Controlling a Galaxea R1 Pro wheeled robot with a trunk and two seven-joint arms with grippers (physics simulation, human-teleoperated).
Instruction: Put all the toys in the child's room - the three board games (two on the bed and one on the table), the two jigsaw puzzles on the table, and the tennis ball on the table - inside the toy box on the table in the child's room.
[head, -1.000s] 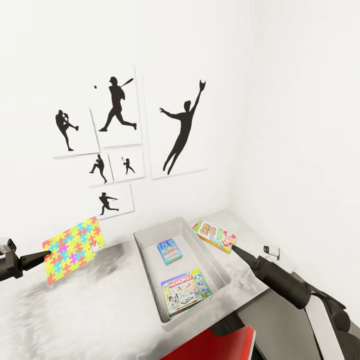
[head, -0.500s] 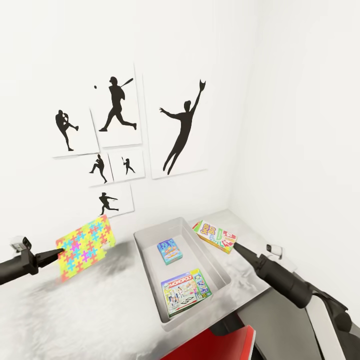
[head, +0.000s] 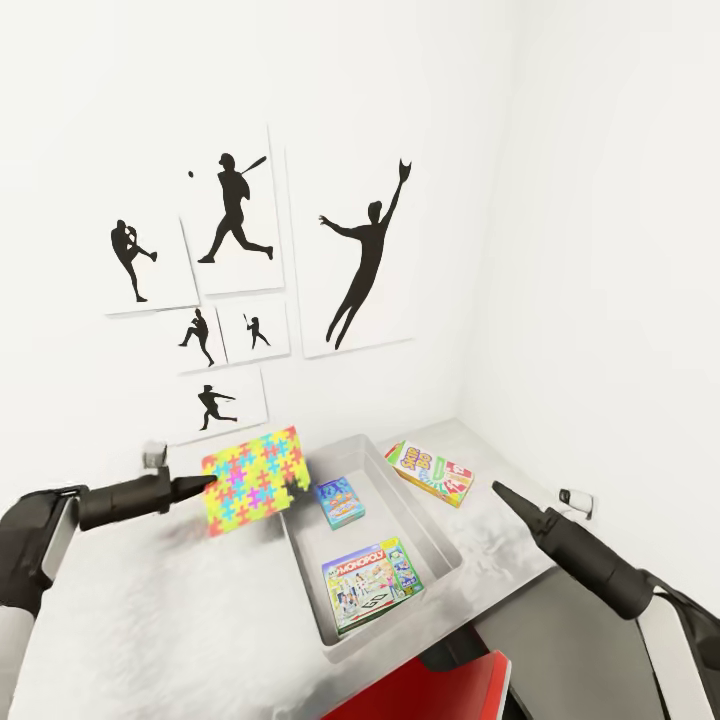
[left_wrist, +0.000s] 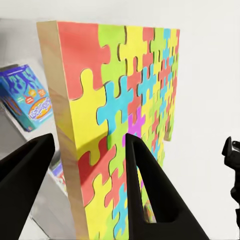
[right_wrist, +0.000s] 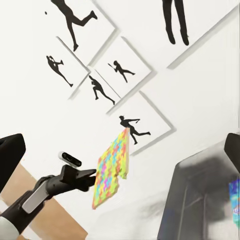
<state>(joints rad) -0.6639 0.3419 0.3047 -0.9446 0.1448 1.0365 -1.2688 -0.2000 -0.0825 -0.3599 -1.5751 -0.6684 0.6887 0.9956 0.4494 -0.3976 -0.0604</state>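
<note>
A white wall (head: 420, 90) hung with black baseball-player silhouette pictures (head: 238, 215) is seen behind a light grey tabletop (head: 180, 620) that runs into the room's corner. On the tabletop a light grey toy box (head: 440, 545) is placed, open-topped, with its long side running away from the robot. Two board games are lying flat inside it: a Monopoly box (head: 371, 584) toward the near end and a smaller blue box (head: 340, 501) toward the far end. A third board game (head: 432, 472), green, red and yellow, is lying on the tabletop just beyond the box's far right rim, apparently propped slightly on it.

A jigsaw puzzle (head: 251, 479) is held on edge above the tabletop, its right side over the toy box's left rim. It is clamped by the left tool (head: 208, 484), whose two dark fingers (left_wrist: 150, 185) are closed on either face of the puzzle near its edge. The right tool (head: 497, 489) is held over the tabletop right of the toy box, carrying nothing; its fingers are seen spread wide in the right wrist view.
</note>
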